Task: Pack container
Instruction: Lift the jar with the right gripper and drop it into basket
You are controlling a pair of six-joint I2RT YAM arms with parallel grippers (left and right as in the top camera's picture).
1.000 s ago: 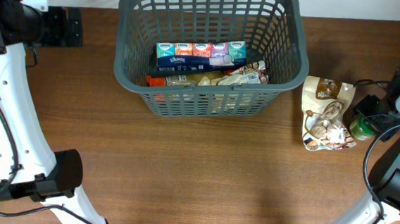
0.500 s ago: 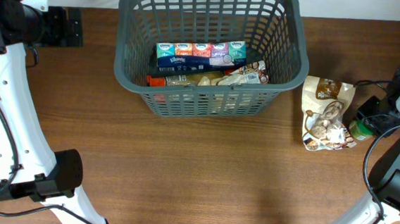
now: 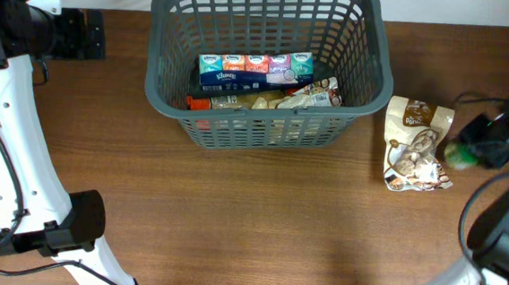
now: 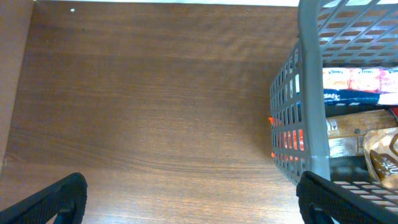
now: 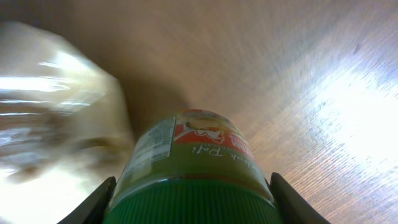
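Since the earlier frame the right arm has shifted up slightly at the right edge of the overhead view, blurred, and the green-lidded jar (image 3: 457, 155) has shifted with it.

The right gripper (image 5: 193, 208) is clenched around the jar (image 5: 193, 168), whose lid and label fill the lower middle of the wrist view between the two fingers. The left arm runs down the left side of the overhead frame. The left gripper (image 4: 199, 202) is released, its fingertips spread to the two lower corners of its view with bare table (image 4: 143, 106) and part of the container behind them. The container (image 3: 264, 132) stands at the upper centre of the overhead frame and holds a row of tissue packs (image 3: 255, 68), snack packets (image 3: 312, 94) and something orange (image 3: 199, 104) by its front wall. A snack bag (image 3: 414, 145) lies on the table between the container and the jar.
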